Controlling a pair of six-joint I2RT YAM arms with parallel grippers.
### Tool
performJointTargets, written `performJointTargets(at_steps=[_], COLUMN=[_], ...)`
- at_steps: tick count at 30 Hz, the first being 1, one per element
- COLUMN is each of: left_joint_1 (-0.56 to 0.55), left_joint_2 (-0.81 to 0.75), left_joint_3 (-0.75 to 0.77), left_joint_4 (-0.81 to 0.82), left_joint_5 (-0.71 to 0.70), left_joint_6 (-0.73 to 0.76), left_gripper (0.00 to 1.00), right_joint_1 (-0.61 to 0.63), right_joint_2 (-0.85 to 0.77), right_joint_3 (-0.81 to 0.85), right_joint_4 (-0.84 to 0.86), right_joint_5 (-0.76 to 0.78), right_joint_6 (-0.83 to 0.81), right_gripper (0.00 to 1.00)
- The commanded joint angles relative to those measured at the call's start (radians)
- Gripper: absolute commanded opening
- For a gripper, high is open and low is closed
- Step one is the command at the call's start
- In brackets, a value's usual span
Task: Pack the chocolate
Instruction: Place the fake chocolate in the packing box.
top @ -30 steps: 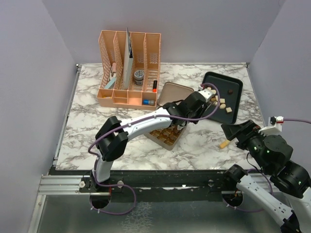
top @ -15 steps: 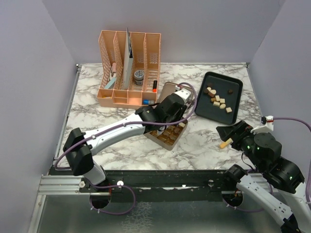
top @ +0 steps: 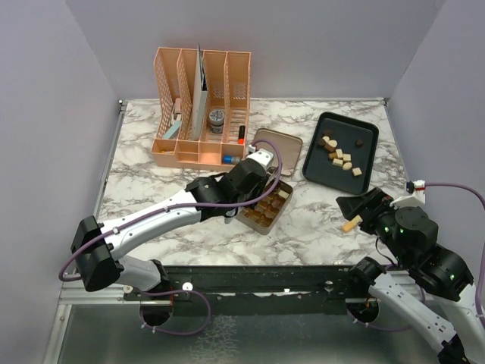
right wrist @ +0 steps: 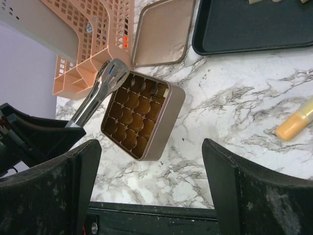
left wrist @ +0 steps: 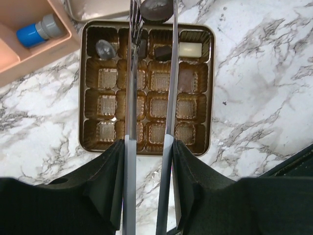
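The left gripper (left wrist: 149, 147), having swung back from the one black rectangular tray (top: 317, 163) over the past second, is clamping one pair of metal tongs (left wrist: 131, 98). The tongs are pinching one dark round chocolate (left wrist: 156, 9) above the one square gold tin (left wrist: 81, 88). Five of its sixteen cups are looking filled. Roughly nine pieces (top: 339, 154) are lying on the tray. The right gripper (right wrist: 151, 166) is gaping wide and empty.

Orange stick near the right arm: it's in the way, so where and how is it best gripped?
Probably mid-length, from straight above, fingers across the narrow width: the orange stick lies flat on the marble table with bare surface along both long sides.
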Motion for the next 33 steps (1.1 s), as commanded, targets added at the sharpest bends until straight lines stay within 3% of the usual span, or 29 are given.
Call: performJointTargets(at_steps=[1,33], left_joint_1=[0.002,0.002], left_joint_2=[-0.068,-0.063], left_joint_3=[-0.031,-0.115], left_joint_4=[-0.010,-0.086], left_joint_5=[-0.027,0.134], left_joint_6=[-0.032,-0.137], left_gripper=[0.36,0.41], right_joint_1=[-0.003,-0.003], right_joint_2=[0.006,0.019], right_joint_3=[-0.009,-0.006], right_joint_4=[0.013,0.030], right_joint_5=[-0.013,-0.019], right_joint_6=[0.014,0.005], right_gripper=[0.89,0.89])
